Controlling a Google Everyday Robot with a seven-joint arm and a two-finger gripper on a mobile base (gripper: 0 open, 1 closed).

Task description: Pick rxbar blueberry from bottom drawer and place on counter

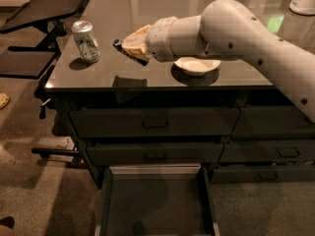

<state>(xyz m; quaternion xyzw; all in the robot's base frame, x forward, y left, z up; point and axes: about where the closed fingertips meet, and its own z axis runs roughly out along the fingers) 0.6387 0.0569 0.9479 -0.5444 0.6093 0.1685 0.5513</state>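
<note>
One claw (130,46) over the surface's (162,9) left part, clenched on one rxbar blueberry (119,45). One can (85,41) at the left edge. One bottom drawer (155,205), open.

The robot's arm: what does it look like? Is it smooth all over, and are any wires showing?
The arm is a thick, smooth, off-white rounded shell dotted with a few small dark round holes; no cables show. It narrows to a ringed white cylindrical wrist. The gripper, above the glossy grey counter, is a tapered tan-yellow wedge.
</note>
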